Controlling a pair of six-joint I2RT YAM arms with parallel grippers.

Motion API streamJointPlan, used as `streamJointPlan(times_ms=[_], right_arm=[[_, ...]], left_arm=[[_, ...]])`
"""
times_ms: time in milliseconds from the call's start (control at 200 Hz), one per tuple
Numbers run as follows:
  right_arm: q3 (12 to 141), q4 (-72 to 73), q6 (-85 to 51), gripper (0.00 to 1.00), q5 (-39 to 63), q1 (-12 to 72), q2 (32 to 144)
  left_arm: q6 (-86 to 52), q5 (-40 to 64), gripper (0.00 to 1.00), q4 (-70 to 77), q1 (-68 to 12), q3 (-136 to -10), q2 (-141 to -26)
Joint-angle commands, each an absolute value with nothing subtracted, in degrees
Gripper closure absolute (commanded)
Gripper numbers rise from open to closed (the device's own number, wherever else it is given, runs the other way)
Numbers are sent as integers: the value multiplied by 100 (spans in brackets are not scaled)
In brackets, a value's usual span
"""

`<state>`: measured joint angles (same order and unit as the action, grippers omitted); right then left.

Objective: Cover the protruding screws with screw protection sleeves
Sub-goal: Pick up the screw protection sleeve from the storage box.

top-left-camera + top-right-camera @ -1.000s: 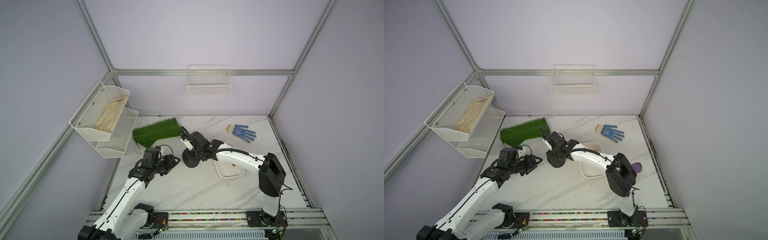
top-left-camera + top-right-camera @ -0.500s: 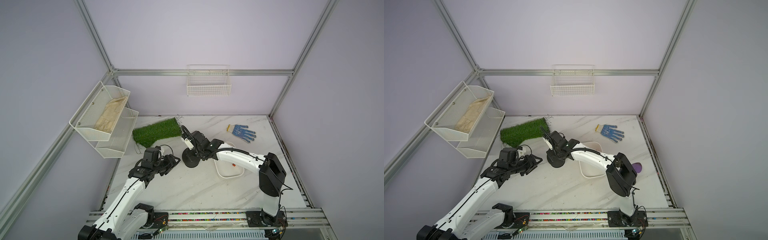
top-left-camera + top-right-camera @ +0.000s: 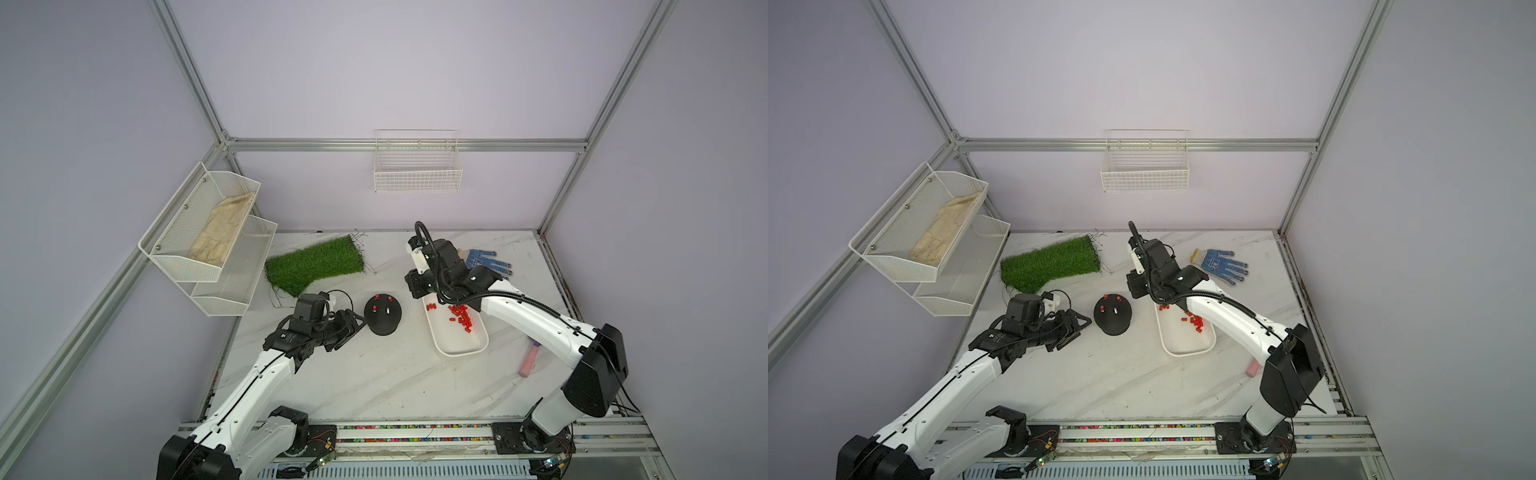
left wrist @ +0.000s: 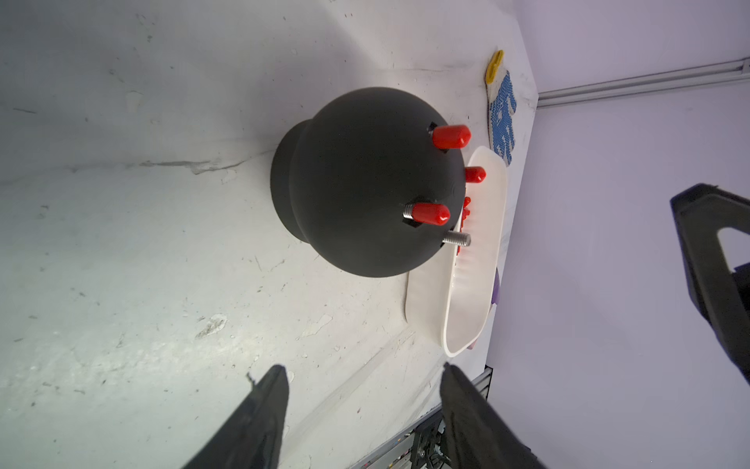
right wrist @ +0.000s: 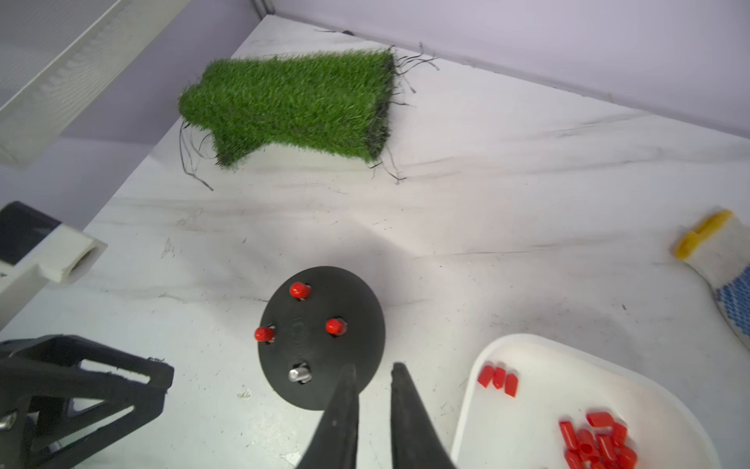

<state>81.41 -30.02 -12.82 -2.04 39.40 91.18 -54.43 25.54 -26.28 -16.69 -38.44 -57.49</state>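
One of four protruding screws [image 5: 299, 374] stood bare and upright on the black dome [image 5: 345, 308]; three wore red sleeves [image 5: 300, 290]. Spare sleeves [image 5: 596, 442] lay in the tray [image 5: 527, 339], three apart from an uncountable heap. Right gripper [image 5: 374, 365], nearer them, hovered between tray and dome, narrowly parted, empty. Left gripper [image 4: 361, 367] gaped wide, empty.

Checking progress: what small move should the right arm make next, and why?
Probably move the right gripper over the white tray to pick one red cap: its jaws are slightly apart and empty, and one screw on the black dome is bare.
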Motion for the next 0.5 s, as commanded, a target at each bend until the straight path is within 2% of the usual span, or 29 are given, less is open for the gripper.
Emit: streamJointPlan(times_ms=[0,280,495], right_arm=[[7714,-3126,-1747,81,-224,3606,8824],[6840,-3366,-2209,81,-120,2791,8511],[6557,-3476,-2283,81,-235,2546,8799]], left_arm=[[-5297,2572,39,-2202,-1995,-4416,-5944],[-5031,2414,36,-1917,-2781,-5008,-6592],[-4795,2272,36,-1865,-3251,-5369,-6986]])
